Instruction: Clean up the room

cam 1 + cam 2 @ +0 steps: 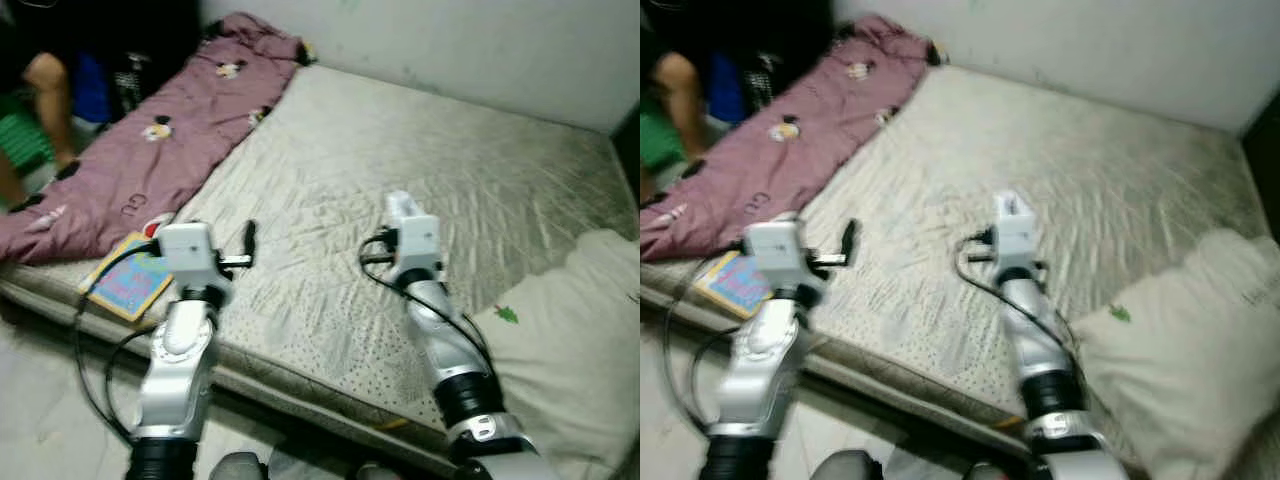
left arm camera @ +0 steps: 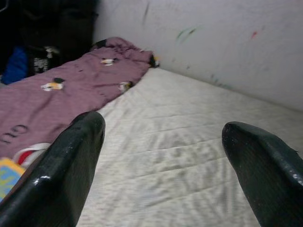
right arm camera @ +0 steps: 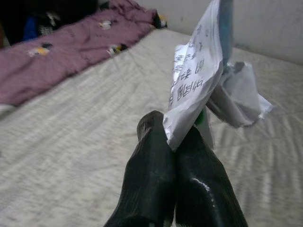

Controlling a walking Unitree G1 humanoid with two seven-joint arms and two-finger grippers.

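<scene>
My right gripper (image 3: 173, 130) is shut on a crumpled white paper wrapper (image 3: 199, 80) with black print and a bit of green. It is held up over the middle of the mattress (image 1: 450, 160), and the wrapper (image 1: 398, 207) shows white above the right wrist. My left gripper (image 2: 163, 137) is open with its two black fingers (image 2: 71, 156) wide apart and nothing between them. It hovers over the mattress near the left front edge, with one finger (image 1: 250, 237) visible.
A purple blanket (image 1: 150, 140) with small cartoon prints lies along the left side of the bed. A colourful book (image 1: 125, 280) lies at the front left corner. A white pillow (image 1: 570, 340) lies front right. A person's leg (image 1: 45, 90) is far left.
</scene>
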